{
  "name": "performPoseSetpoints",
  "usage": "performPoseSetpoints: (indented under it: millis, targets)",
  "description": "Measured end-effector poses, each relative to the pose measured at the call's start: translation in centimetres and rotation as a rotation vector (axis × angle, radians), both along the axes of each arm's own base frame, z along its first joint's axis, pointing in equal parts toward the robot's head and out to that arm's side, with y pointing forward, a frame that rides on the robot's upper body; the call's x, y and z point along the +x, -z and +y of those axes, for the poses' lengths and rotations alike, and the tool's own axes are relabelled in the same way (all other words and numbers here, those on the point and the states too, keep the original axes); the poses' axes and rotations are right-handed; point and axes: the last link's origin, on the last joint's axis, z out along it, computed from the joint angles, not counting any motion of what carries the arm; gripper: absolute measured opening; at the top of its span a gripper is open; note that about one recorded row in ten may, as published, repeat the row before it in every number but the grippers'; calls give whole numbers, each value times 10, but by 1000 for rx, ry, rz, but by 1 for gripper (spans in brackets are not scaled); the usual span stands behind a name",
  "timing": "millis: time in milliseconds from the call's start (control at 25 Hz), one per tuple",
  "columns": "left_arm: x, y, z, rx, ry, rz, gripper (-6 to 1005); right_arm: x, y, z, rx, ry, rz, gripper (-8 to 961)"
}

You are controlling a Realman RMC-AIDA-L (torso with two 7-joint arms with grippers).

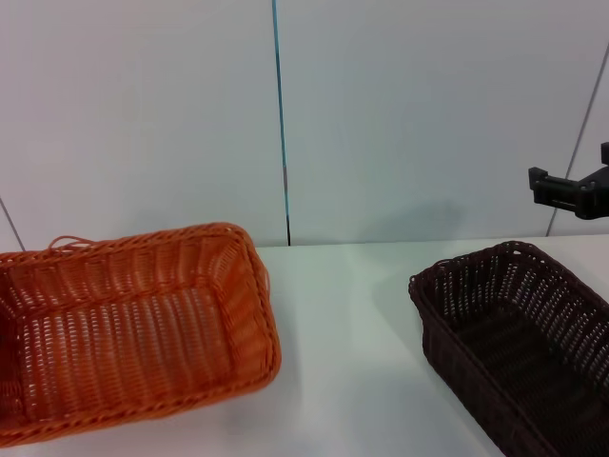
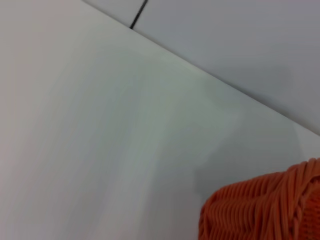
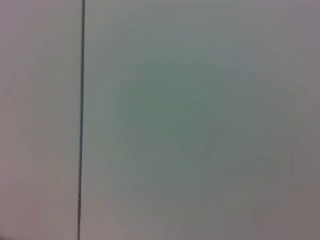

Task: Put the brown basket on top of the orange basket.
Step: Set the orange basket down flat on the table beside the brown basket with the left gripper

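Note:
The orange basket (image 1: 128, 328) is held tilted by my left gripper just above the white table at the left of the head view, open side up, with loose strands at its far rim. One of its corners shows in the left wrist view (image 2: 265, 210). The dark brown basket (image 1: 519, 343) sits on the table at the right, partly cut off by the picture's edge. My right gripper (image 1: 540, 188) hangs in the air above the brown basket's far end, well clear of it and holding nothing. My left gripper is out of view.
The white table (image 1: 343, 352) has a bare strip between the two baskets. A pale wall (image 1: 381, 114) with a thin dark vertical seam (image 1: 282, 124) stands right behind the table; the right wrist view shows only this wall (image 3: 200, 120).

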Motion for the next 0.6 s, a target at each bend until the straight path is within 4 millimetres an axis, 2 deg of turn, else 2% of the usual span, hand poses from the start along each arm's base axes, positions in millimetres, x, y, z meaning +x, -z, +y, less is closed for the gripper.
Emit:
performPoseSetpoints:
  millis: [200, 360, 600]
  targets:
    - [9, -3, 4, -61, 27, -6, 139, 0, 2, 0, -7, 0, -1, 918]
    - [22, 4, 7, -119, 60, -23, 139, 2, 3, -1, -15, 6, -8, 918]
    - [45, 39, 16, -201, 115, -73, 139, 3, 6, -1, -34, 16, -23, 918]
